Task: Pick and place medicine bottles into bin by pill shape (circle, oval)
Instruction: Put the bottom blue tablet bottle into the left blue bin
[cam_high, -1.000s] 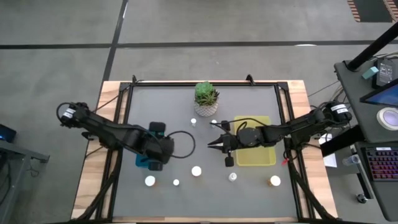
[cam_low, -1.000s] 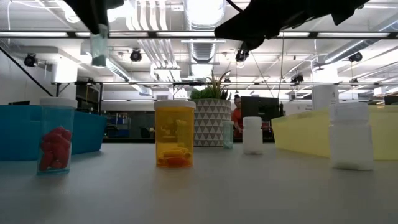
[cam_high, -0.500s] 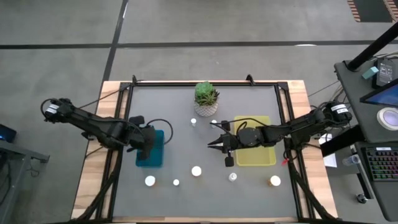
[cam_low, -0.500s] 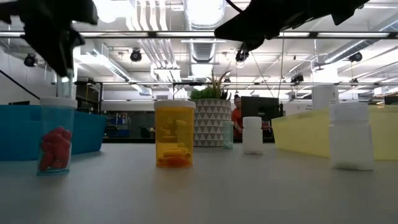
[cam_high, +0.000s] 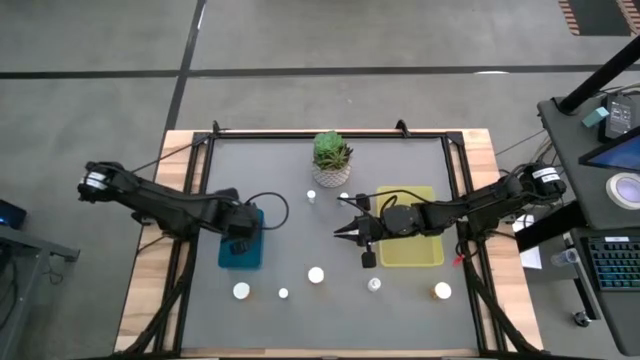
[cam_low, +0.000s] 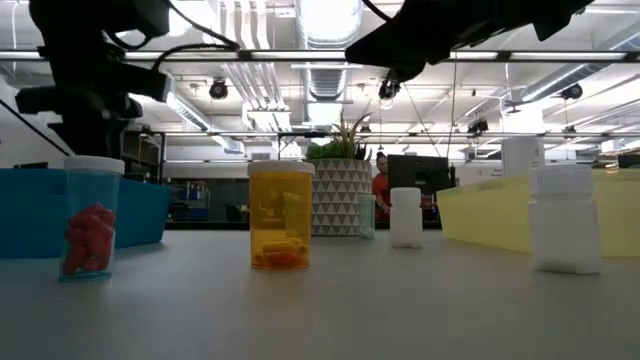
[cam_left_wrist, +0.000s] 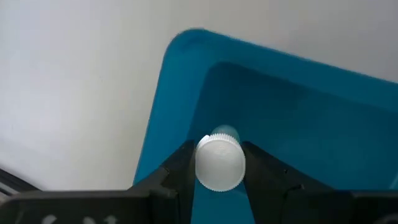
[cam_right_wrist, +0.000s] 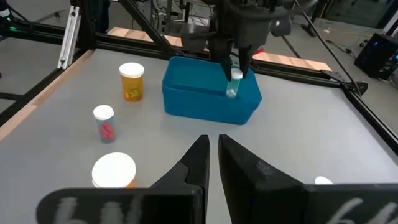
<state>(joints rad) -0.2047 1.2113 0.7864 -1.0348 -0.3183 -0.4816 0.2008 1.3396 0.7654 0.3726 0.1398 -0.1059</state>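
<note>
The small clear bottle (cam_left_wrist: 219, 162) with its white cap sits pinched between the fingers of the left pincer (cam_left_wrist: 217, 168), held upright by the neck so the body hangs free below. Directly under that pincer lies the blue bin (cam_left_wrist: 298, 118), and the bottle hangs over its open hollow, within the rim; the right wrist view shows it dangling low inside the bin's far wall (cam_right_wrist: 233, 81). Holding it by the top looks deliberate: the fingers can spread and let it fall straight in without fouling the bin walls. Judging by this, the drop is the step in hand.

Just beyond the left pincer, out on the grey counter (cam_high: 290, 190), the unsorted bottles stand upright and apart from one another, giving room for fingers on both sides: a red-pill bottle (cam_low: 91, 215), an amber bottle (cam_low: 281, 214), and a white-capped one (cam_high: 316, 274) farther toward the middle.

The right pincer (cam_right_wrist: 212, 149) hovers above the counter's middle with its fingers nearly pressed together and nothing between them, waiting. Behind it lies the yellow bin (cam_high: 415, 250); to its front-side stand two more bottles (cam_high: 374, 285) and (cam_high: 442, 291). Farthest off, past two tiny bottles, stands the succulent pot (cam_high: 331, 158).
</note>
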